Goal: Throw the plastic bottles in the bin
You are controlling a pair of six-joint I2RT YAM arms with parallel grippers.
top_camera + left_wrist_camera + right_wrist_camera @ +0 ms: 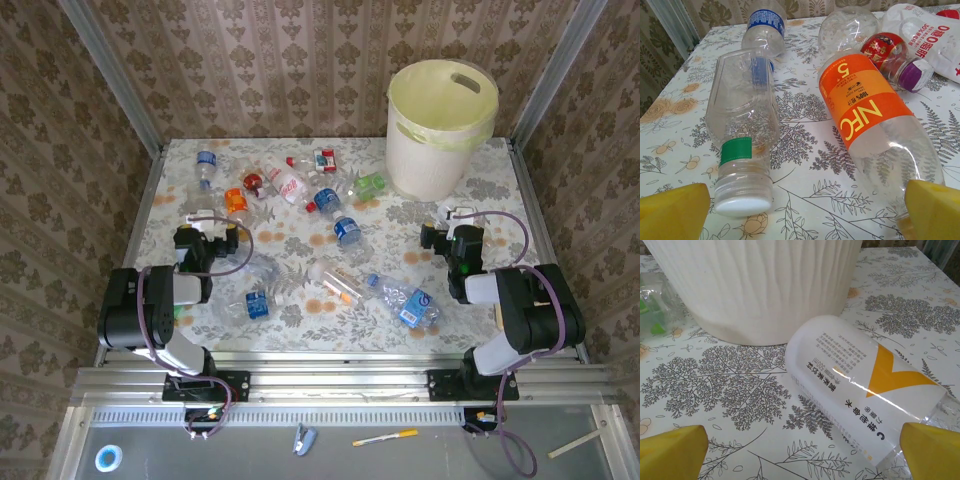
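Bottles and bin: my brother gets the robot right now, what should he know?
Left gripper: open, empty. A green-label bottle and an orange-label bottle lie just ahead of it.
Right gripper: open, empty. A white-and-orange bottle lies just ahead of it, by the base of the bin.
Other bottles: lying scattered over the middle and far left of the table.
Done: nothing that can be seen; the bin's bottom is hidden.
Left: pick up each bottle and drop it in the bin at the far right corner.
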